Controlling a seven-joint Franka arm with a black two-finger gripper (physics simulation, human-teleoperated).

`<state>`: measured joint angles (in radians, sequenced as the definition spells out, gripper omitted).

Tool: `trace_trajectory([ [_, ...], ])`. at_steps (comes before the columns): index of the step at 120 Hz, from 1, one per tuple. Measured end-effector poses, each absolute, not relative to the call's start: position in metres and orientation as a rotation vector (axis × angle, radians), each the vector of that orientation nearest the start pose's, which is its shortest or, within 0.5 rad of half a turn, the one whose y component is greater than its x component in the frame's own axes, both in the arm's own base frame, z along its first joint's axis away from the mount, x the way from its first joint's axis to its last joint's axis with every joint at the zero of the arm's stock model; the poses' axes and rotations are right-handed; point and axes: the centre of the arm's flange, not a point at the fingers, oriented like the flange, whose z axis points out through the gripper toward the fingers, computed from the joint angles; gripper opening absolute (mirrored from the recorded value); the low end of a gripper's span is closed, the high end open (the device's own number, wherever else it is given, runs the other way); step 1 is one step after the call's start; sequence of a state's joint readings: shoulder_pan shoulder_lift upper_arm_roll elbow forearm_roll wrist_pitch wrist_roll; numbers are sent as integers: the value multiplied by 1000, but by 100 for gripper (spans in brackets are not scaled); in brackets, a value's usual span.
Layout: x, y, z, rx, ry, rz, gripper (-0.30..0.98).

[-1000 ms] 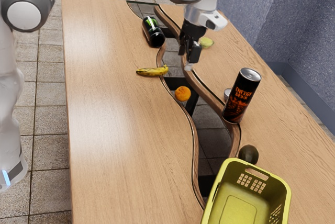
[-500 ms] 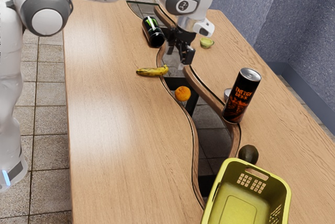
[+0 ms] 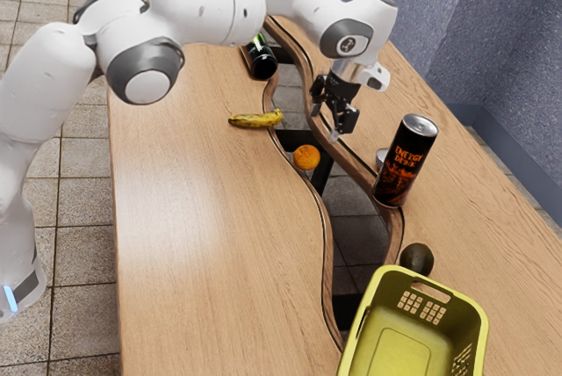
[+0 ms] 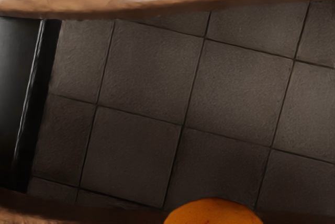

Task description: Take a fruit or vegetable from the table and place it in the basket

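Technician: Operator, note the workspace: a blue-grey wall [image 3: 492,33], a tiled floor [image 3: 70,218] and a wood-grain table [image 3: 193,218] divided by a wavy channel [image 3: 356,235]. Confirm the end-effector state before you continue.

Supervisor: The gripper [image 3: 326,126] has its two fingers spread, with nothing between them, above the channel. Your likely target, the orange [image 3: 306,157], is at the inner edge of the table's exterior-view-left part. The banana [image 3: 255,119] lies near that same edge; the avocado [image 3: 416,259] is just beside the basket [image 3: 452,313]. No produce is visible in the basket.

Technician: Which faults must you guard against?

Supervisor: Caution: an off-centre descent could push the orange along or off the edge. Closing too high could let it roll free. A low finger could strike the wooden edge. Whether glass covers the channel, you cannot tell. On transfer, insufficient lift could topple the tall can [image 3: 406,161] or strike the basket's rim.

Technician: Which markings can you read?

Supervisor: The tall can reads "ENERGY DRINK" in orange on black. The dark cylinder [image 3: 262,61] lying on its side carries green; its wording is not legible.
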<state>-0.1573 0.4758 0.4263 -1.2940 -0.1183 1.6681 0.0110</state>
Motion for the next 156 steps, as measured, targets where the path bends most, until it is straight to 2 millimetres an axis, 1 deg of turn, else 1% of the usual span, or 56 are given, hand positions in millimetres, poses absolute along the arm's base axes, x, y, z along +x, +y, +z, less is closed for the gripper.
trace_trajectory([
  [13,674,109,481,-3078,-353,137,69],
  [34,670,103,474,-3125,-339,222,69],
  [71,663,99,451,-3139,-303,391,69],
  [91,663,97,440,-3138,-287,440,69],
  [118,668,98,421,-3140,-280,465,69],
  [139,671,98,416,-3153,-278,440,69],
  [156,674,98,407,-3150,-274,450,69],
])
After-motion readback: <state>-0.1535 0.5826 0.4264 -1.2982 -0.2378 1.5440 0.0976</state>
